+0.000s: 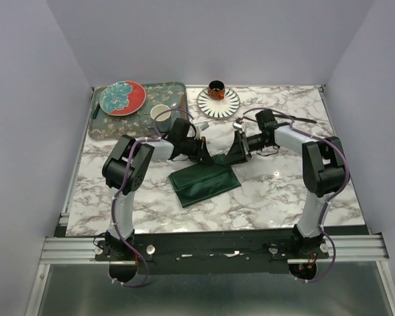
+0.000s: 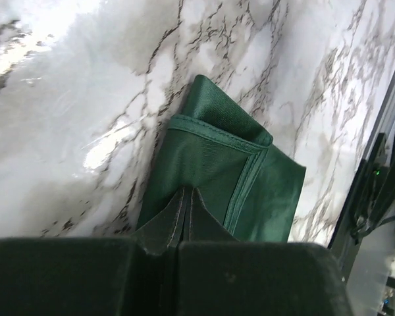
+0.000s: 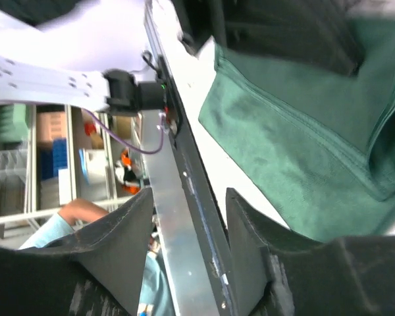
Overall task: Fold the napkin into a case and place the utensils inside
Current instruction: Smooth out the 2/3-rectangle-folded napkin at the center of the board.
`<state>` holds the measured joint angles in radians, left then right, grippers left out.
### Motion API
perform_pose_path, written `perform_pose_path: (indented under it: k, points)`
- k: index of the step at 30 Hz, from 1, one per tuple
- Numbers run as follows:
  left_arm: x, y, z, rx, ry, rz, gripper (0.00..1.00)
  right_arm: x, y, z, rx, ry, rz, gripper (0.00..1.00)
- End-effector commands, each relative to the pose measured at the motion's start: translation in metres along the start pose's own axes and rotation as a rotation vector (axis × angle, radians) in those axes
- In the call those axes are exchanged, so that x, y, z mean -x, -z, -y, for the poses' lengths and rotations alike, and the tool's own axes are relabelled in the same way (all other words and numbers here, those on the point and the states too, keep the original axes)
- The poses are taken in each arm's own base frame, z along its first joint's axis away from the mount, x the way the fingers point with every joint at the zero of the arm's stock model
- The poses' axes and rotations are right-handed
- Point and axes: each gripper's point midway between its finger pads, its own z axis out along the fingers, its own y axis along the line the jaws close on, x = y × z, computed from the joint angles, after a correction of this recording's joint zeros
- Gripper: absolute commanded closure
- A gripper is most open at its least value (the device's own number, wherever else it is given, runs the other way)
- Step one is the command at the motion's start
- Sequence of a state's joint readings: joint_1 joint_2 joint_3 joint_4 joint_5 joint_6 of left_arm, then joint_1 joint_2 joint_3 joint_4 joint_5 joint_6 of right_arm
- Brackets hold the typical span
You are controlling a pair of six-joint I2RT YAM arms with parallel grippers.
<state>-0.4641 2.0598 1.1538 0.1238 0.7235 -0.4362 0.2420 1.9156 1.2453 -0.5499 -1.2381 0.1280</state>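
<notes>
The dark green napkin (image 1: 204, 184) lies folded into a slanted rectangle at mid-table, its hemmed layers showing in the left wrist view (image 2: 217, 171). My left gripper (image 1: 207, 157) is at the napkin's far edge, jaws shut, with its tips (image 2: 185, 191) down on the cloth; a pinch is not visible. Opposite it, just to the right, my right gripper (image 1: 232, 157) stands open (image 3: 189, 194) with nothing between its fingers, and the napkin (image 3: 303, 145) lies beside it. A slim black piece (image 1: 303, 119), possibly one of the utensils, lies behind the right arm.
At the back left, a patterned tray (image 1: 105, 128) holds a red and teal plate (image 1: 122, 97) and a white cup (image 1: 160, 113). A striped plate (image 1: 218, 104) with a small orange cup (image 1: 216, 87) sits at the back centre. A metal rail (image 1: 210, 247) runs along the near edge.
</notes>
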Motion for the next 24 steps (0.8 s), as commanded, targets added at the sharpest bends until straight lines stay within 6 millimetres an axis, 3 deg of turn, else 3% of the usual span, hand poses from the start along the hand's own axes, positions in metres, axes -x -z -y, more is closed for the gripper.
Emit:
perform_pose_path:
  k: [1, 6, 13, 19, 24]
  points:
    - [-0.07, 0.018, -0.064, 0.193, 0.014, -0.231, 1.0, -0.027, -0.027, 0.03, -0.065, -0.043, -0.047, 0.5]
    - [-0.064, 0.014, -0.064, 0.183, 0.009, -0.256, 1.0, -0.043, -0.034, 0.07, -0.179, -0.09, -0.056, 0.59]
    - [-0.057, 0.005, -0.062, 0.177, -0.008, -0.265, 1.0, -0.066, -0.046, 0.095, -0.237, -0.183, -0.101, 0.61]
    - [-0.05, -0.004, -0.052, 0.174, -0.049, -0.28, 1.0, -0.077, -0.062, 0.093, -0.234, -0.21, -0.135, 0.61]
    - [-0.045, -0.007, -0.048, 0.173, -0.06, -0.296, 1.0, -0.086, -0.08, 0.076, -0.212, -0.186, -0.177, 0.59]
